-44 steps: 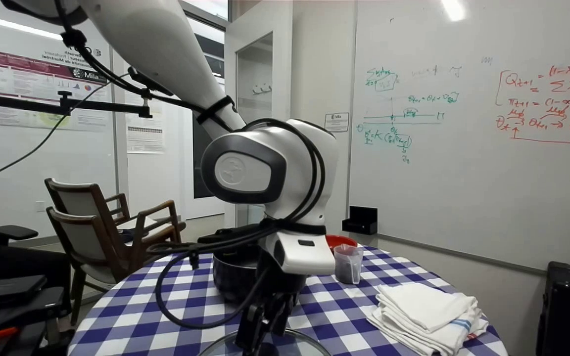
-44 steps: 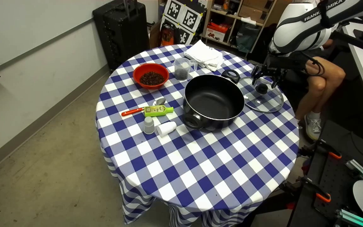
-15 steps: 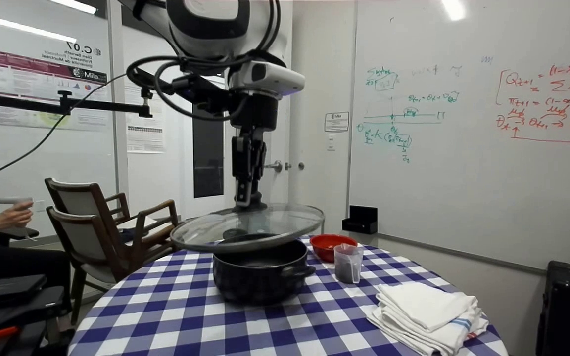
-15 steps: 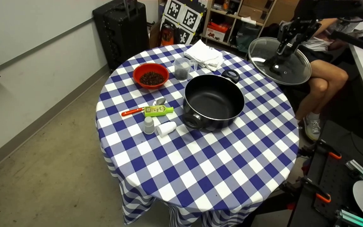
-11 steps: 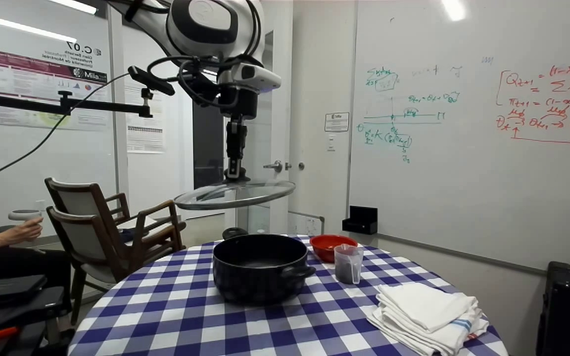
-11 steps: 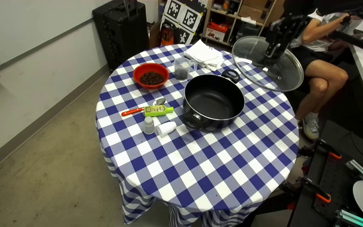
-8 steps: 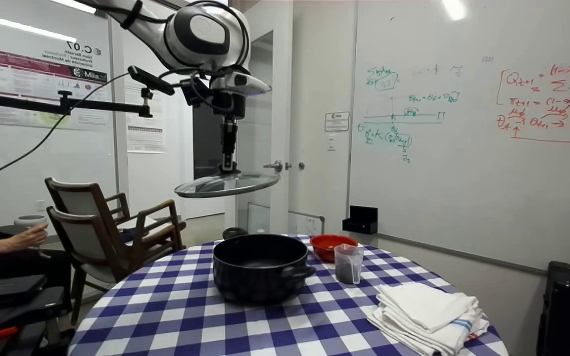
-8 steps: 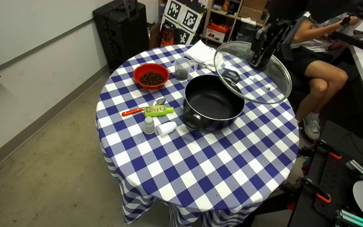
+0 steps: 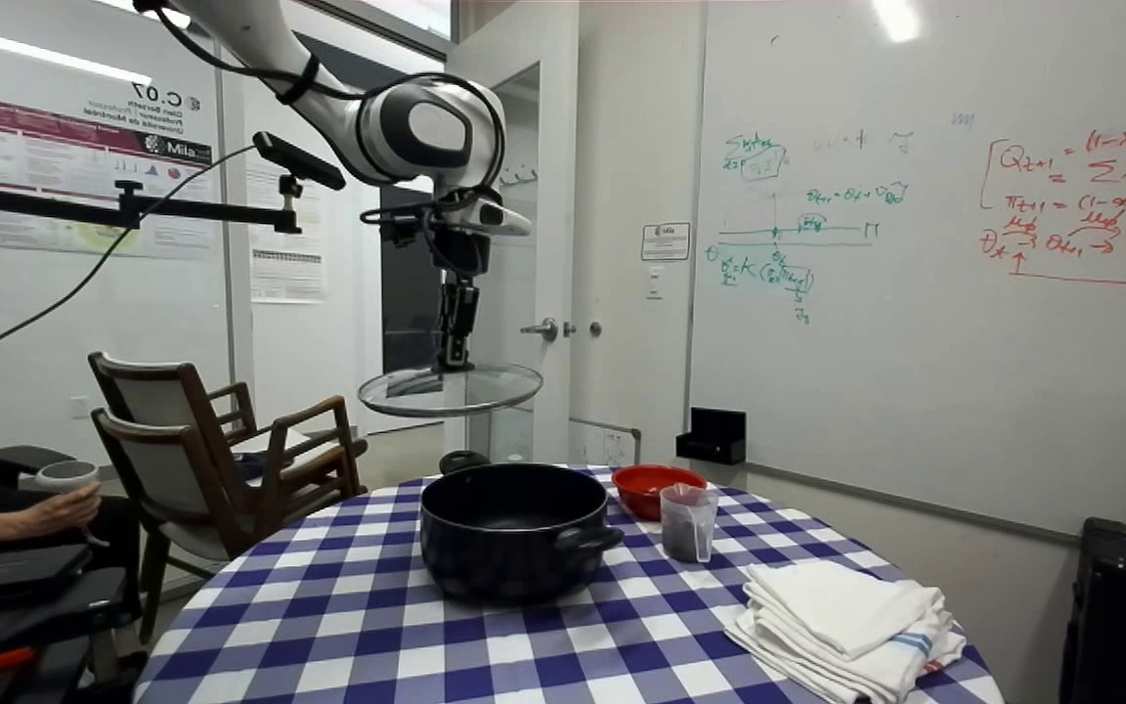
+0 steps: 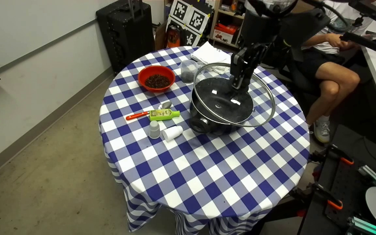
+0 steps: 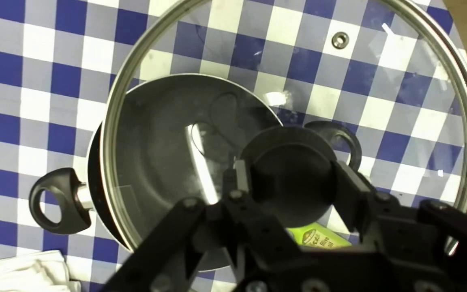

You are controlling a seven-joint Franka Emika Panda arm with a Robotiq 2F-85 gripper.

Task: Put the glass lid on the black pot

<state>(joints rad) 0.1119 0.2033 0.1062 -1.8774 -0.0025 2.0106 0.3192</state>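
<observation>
My jaws are closed on the black knob [image 11: 292,182], a pad against each side, and the glass lid [image 9: 451,394] hangs from it in the air. I have it above the pot [image 9: 504,557], well clear of touching, and it looks close to level in an exterior view. In the wrist view its ring covers only part of the pot's mouth: a strip of pot and one handle [image 11: 74,205] show outside it, so I judge I'm off centre. The pot stands uncovered on the table [image 10: 207,182]. Near the pot lie a green bottle [image 10: 164,115] and, closer to it, a white cup [image 10: 172,133].

I take this step to be the carry: grasp made, placing not. Next I should shift across until ring and rim line up, lower gently until the lid seats on the pot, and only then let go.
</observation>
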